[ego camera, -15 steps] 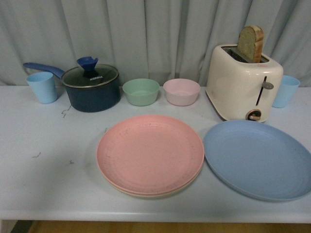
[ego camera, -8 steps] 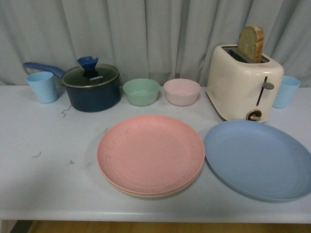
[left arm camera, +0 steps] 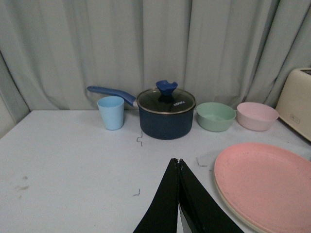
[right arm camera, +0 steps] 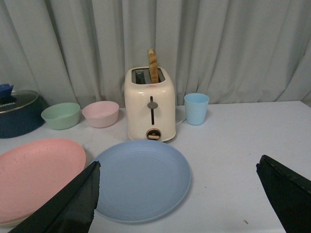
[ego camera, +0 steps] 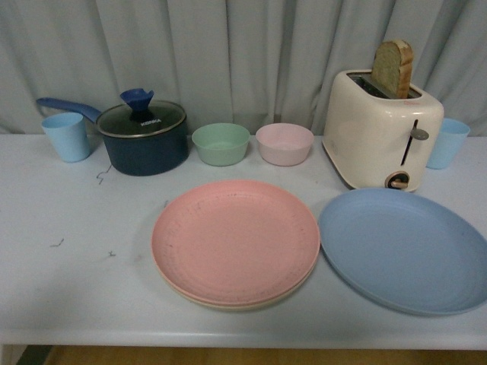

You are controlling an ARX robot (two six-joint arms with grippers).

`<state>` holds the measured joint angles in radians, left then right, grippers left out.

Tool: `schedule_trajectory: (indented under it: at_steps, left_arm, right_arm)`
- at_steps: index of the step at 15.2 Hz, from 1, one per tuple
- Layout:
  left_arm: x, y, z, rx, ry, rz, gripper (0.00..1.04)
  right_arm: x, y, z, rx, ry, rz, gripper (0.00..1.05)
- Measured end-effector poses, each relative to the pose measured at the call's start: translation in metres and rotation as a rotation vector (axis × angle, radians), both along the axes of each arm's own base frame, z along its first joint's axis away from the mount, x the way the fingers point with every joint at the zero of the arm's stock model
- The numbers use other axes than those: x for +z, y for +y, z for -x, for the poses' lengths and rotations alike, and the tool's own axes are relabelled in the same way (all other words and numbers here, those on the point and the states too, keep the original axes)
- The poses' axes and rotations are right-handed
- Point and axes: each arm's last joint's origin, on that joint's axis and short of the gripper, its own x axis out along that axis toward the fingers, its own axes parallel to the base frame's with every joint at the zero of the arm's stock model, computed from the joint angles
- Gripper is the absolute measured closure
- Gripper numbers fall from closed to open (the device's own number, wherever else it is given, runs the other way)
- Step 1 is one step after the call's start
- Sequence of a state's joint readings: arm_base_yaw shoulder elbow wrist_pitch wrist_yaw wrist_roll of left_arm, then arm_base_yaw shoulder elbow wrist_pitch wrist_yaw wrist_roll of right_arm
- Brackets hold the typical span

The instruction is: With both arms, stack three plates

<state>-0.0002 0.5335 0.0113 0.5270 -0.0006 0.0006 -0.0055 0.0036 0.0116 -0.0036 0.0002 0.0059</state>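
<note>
The pink plate (ego camera: 236,239) lies on top of the beige plate (ego camera: 228,303) at the table's middle front; only the beige rim shows. The blue plate (ego camera: 403,247) lies alone to their right, almost touching them. Neither gripper shows in the front view. In the left wrist view my left gripper (left arm camera: 178,161) is shut and empty above bare table, left of the pink plate (left arm camera: 265,182). In the right wrist view my right gripper (right arm camera: 177,170) is open wide and empty, held near the blue plate (right arm camera: 141,179), with the pink plate (right arm camera: 36,172) beside it.
A dark blue lidded pot (ego camera: 144,137), a green bowl (ego camera: 221,144) and a pink bowl (ego camera: 284,144) stand in a row at the back. A cream toaster (ego camera: 380,129) with a bread slice stands behind the blue plate. Blue cups (ego camera: 66,136) (ego camera: 447,142) stand at both far ends.
</note>
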Motion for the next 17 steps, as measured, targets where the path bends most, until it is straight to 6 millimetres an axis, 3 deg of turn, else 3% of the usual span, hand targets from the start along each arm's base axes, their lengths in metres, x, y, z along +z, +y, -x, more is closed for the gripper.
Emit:
schedule_trajectory:
  at_steps: [12, 14, 17]
  left_arm:
    - [0.002, 0.000, 0.022, 0.000, -0.008, 0.000, 1.03]
    - [-0.005, 0.000, 0.030, -0.003, 0.050, 0.000, 1.03]
    - [0.002, 0.000, 0.034, -0.001, -0.018, 0.000, 1.03]
  right_arm:
    - [0.000, 0.000, 0.000, 0.000, 0.000, 0.000, 0.06]
    - [0.000, 0.000, 0.000, 0.000, 0.000, 0.000, 0.06]
    - [0.000, 0.000, 0.000, 0.000, 0.000, 0.000, 0.06]
